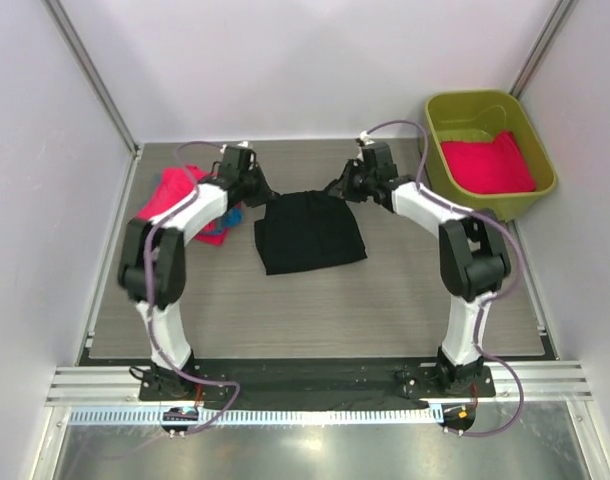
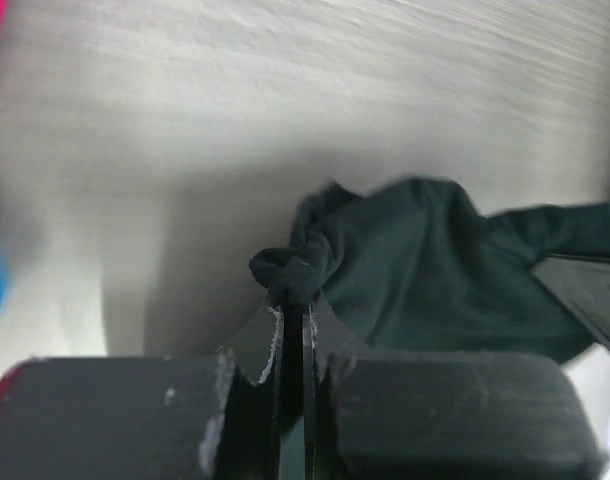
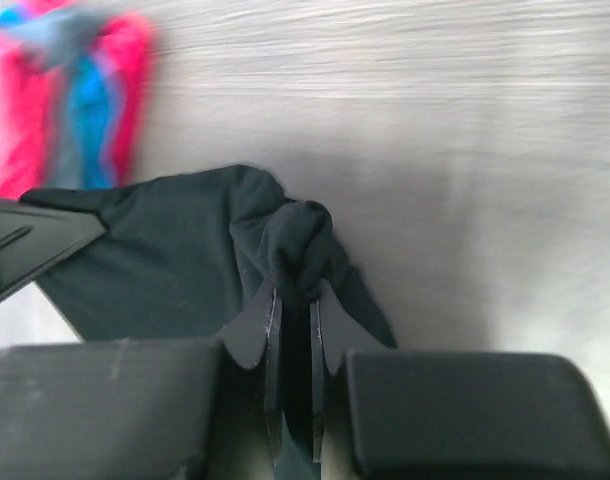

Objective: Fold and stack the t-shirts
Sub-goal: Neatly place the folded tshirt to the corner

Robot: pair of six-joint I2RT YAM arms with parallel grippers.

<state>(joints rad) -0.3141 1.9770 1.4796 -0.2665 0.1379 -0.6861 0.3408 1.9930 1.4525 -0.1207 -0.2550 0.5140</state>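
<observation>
**A:** top view?
**B:** black t-shirt [image 1: 310, 232] is held up off the table [image 1: 385, 300] by its far corners, roughly square, between the arms. left gripper [image 1: 263, 196] is on its far-left corner, right gripper [image 1: 337, 189] on its far-right corner. the cloth spreads from both grippers back toward the bases

**A:** other shirts?
**B:** pink t-shirts [image 1: 177, 188] are heaped outboard of the left gripper, partly under that arm. a bit of blue t-shirt [image 1: 233, 213] shows beside the forearm. a lone pink t-shirt [image 1: 488, 163] sits in the olive-green tub [image 1: 475, 115], well outboard of the right gripper

**A:** left wrist?
**B:** fingers [image 2: 270, 345] are pressed together, with a bunched knot of black cloth pinched at the tips. the rest of the black t-shirt [image 2: 425, 260] trails ahead and to the right of the tips, over the table [image 2: 285, 100]. a finger [image 2: 585, 290] of the right gripper shows at the right edge, over the cloth. pink and blue smears at the left edge are too blurred to name

**A:** right wrist?
**B:** mirror case. fingers [image 3: 330, 345] are clamped on a fold of the black t-shirt [image 3: 165, 270], and the body of it runs left of the tips. a finger [image 3: 25, 250] of the left gripper shows at the left edge, on the cloth. pink t-shirts [image 3: 25, 120] with the blue t-shirt [image 3: 85, 110] on them lie ahead-left, beyond the black one. bare table [image 3: 435, 120] ahead and to the right
</observation>
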